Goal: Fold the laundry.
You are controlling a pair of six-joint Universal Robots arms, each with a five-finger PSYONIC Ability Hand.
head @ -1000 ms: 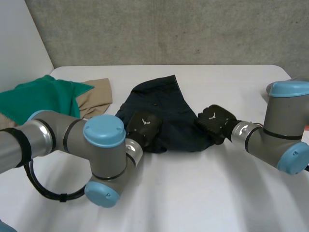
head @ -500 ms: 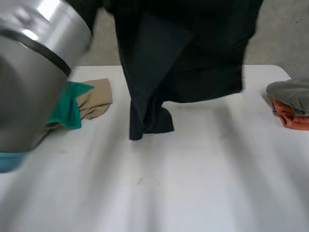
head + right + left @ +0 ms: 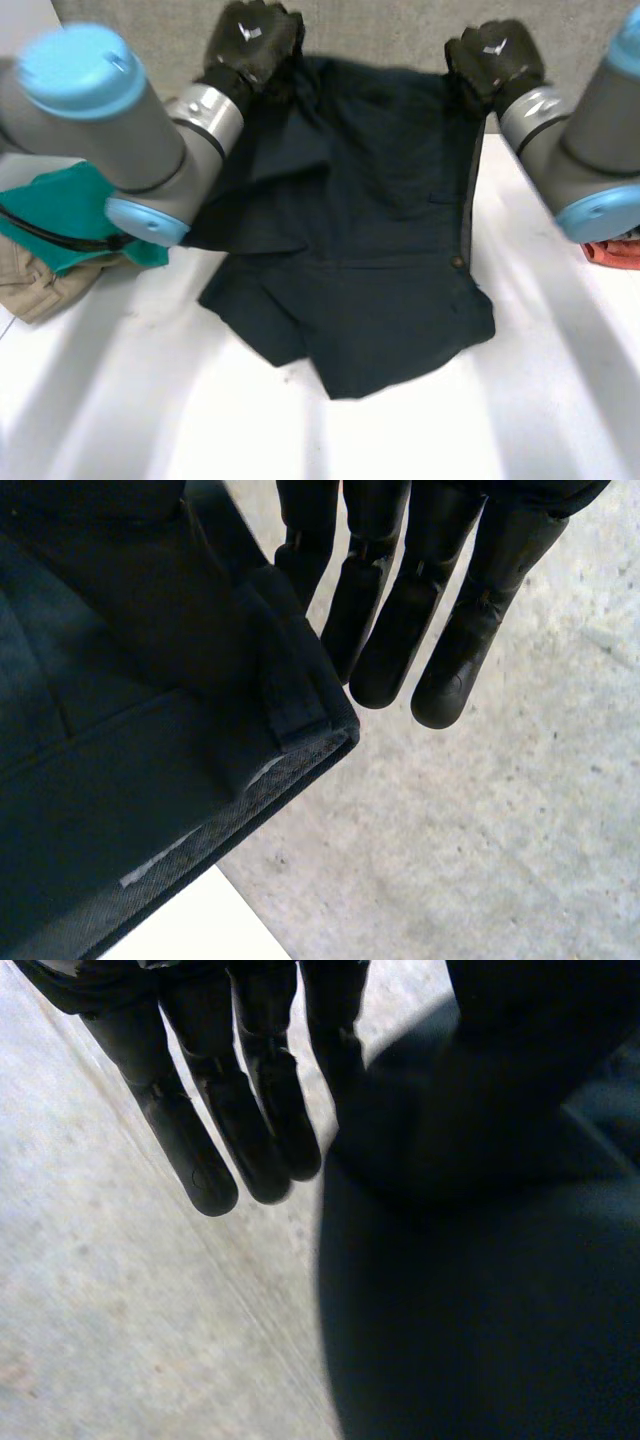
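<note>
My left hand (image 3: 255,40) is raised high above the far side of the white table (image 3: 150,420). It pinches one top corner of the dark navy garment (image 3: 370,250) against straight fingers (image 3: 205,1155). My right hand (image 3: 495,55), just as high, pinches the other top corner beside its own straight fingers (image 3: 455,660). Each hand's back bears a small white mark. The one garment hangs between them, its lower part lying on the table. Four other cloths lie there: a green cloth (image 3: 60,215) and a tan cloth (image 3: 40,285) at my left, a grey cloth on top of an orange cloth (image 3: 612,252) at my right.
</note>
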